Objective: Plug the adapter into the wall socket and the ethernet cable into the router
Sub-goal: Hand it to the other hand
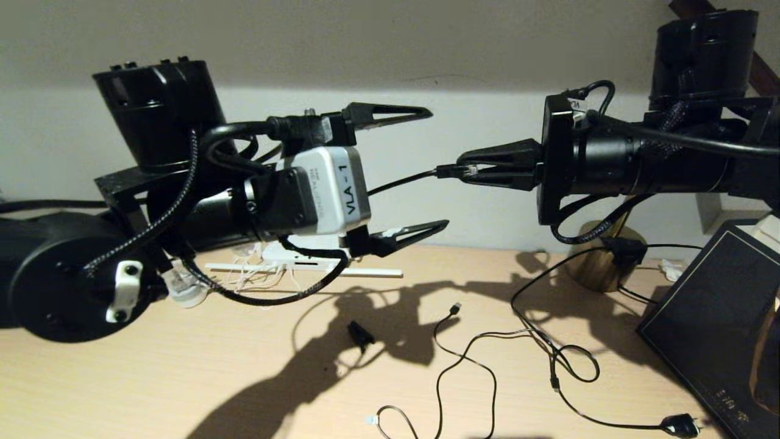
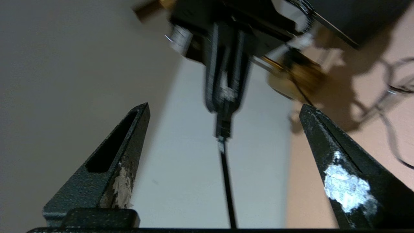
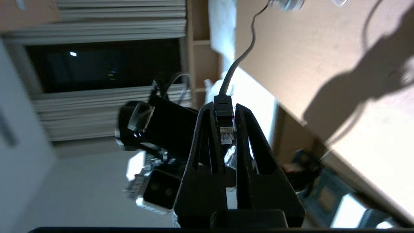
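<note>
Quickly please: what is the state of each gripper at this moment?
Left gripper: open, holding nothing, raised above the table.
Right gripper: closed on the ethernet cable connector, facing the left gripper.

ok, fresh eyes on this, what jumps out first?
The two arms held up in mid-air facing each other: the right gripper pinches the ethernet cable by its clear connector, and the left gripper is spread wide open opposite it. Below, thin black cords sprawl over the wooden desk, and the white router lies behind the left arm.
</note>
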Tool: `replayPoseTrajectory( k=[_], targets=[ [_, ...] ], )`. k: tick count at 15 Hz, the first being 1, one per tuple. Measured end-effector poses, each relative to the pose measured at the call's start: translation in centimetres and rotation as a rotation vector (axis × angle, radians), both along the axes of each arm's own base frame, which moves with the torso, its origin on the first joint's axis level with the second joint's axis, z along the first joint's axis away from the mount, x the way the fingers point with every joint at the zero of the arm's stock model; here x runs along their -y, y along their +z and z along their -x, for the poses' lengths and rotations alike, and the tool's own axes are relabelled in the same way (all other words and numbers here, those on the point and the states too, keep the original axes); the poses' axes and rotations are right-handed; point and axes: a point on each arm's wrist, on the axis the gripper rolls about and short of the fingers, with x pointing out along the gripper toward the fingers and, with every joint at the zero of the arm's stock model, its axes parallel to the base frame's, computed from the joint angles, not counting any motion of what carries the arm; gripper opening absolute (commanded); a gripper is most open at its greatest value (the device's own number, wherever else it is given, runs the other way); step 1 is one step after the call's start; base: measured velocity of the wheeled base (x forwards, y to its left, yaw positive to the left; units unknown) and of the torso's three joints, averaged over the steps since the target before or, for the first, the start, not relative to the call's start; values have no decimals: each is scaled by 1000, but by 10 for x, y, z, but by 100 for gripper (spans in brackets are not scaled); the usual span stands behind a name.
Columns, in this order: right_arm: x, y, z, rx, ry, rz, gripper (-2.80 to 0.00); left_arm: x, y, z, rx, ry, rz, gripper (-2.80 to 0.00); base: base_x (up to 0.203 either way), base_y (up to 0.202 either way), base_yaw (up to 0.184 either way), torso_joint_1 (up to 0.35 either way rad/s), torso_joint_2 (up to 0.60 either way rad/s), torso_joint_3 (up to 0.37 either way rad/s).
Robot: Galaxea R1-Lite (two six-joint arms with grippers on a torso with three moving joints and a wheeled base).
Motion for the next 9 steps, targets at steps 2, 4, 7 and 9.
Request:
replayPoseTrajectory(
  k=[2,4,7,9],
  targets=[
    [10,2,-5,-56,39,-34,-280,3,0,-3,39,-31,20,0,0,0,0,0,0,0],
    [15,7,-7,-108,68,-69,-280,7,1,-7,71,-79,33,0,0,0,0,0,0,0],
    [18,12,-8,-122,100,-88,-280,11,0,-12,84,-97,37,0,0,0,0,0,0,0],
    [17,13,-8,-131,115,-91,-280,13,4,-15,112,-99,54,0,0,0,0,0,0,0]
  ],
)
